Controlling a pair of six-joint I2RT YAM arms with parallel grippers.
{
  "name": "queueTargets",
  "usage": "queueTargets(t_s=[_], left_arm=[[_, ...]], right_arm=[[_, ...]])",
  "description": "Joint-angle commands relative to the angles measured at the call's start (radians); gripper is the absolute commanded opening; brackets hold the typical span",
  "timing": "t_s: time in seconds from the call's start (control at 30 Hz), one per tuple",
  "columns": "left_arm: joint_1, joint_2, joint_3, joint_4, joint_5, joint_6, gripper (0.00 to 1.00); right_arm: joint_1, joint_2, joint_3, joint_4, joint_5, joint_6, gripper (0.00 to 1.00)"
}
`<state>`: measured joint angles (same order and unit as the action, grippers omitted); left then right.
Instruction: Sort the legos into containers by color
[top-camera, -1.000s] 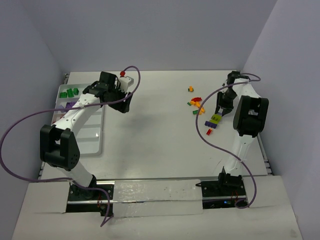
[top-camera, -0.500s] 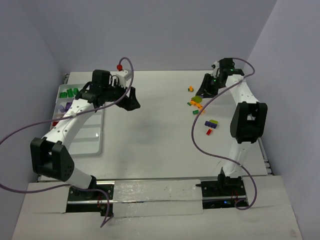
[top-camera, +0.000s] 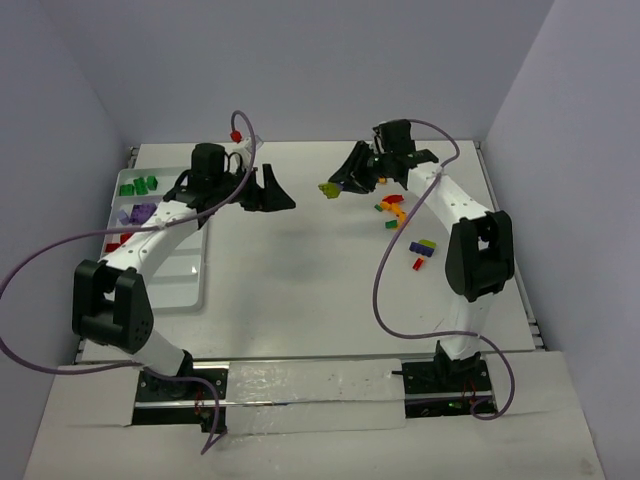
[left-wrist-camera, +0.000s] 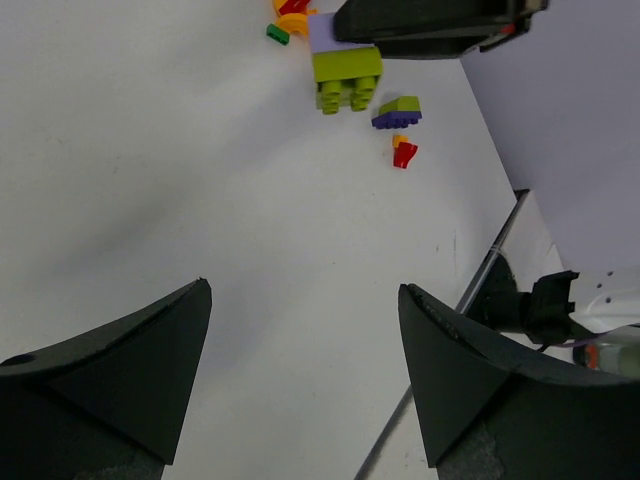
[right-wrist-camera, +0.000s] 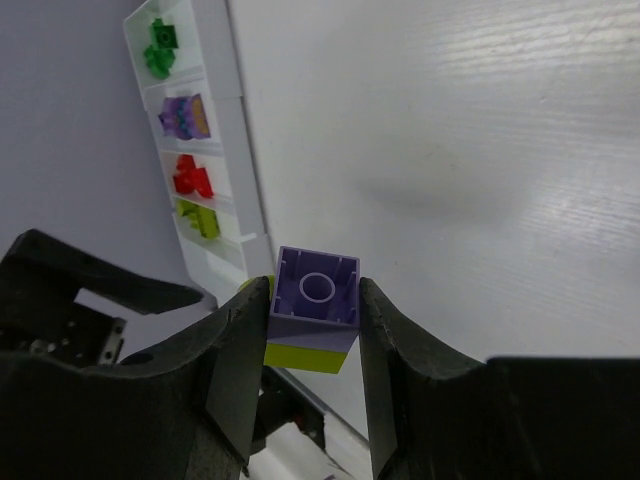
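My right gripper is clenched on a two-brick stack, purple over lime, pinched by its sides and held up off the table. My left gripper is spread wide and empty. It faces the stack, which sits straight ahead of its jaws and a little apart.

I judge this to be the step of splitting a mixed stack, since its two colours cannot share a compartment. The next move calls for bringing my left jaws onto the lime half alone, square to its sides. I then close firmly and pull or twist away while my right holds the purple. The lime half sticks out well clear of my right fingers, so there is plenty to catch.

The tray lies behind my left gripper, near that arm's elbow. Green, purple, red and lime are already in separate slots. The loose pile lies behind my right gripper, under its forearm.

The table is bare below and on the near side of both grippers, giving good room to work. The far wall stands close beyond them, so I would pull apart sideways, not outward.
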<state>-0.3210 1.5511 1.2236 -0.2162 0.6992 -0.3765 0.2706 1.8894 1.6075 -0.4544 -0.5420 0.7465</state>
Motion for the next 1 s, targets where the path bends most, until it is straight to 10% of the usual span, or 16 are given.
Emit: queueTargets(t_s=[0.0, 0.97], left_arm=[[-0.004, 0.044, 0.022, 0.089, 0.028, -0.117, 0.83], [-0.124, 0.188, 0.116, 0.276, -0.15, -0.232, 0.78]], right_arm=[[0.035, -0.101, -0.032, 0.135, 0.029, 0.161, 0.0], [0.09, -0.124, -0.055, 0.026, 0.059, 0.323, 0.0]])
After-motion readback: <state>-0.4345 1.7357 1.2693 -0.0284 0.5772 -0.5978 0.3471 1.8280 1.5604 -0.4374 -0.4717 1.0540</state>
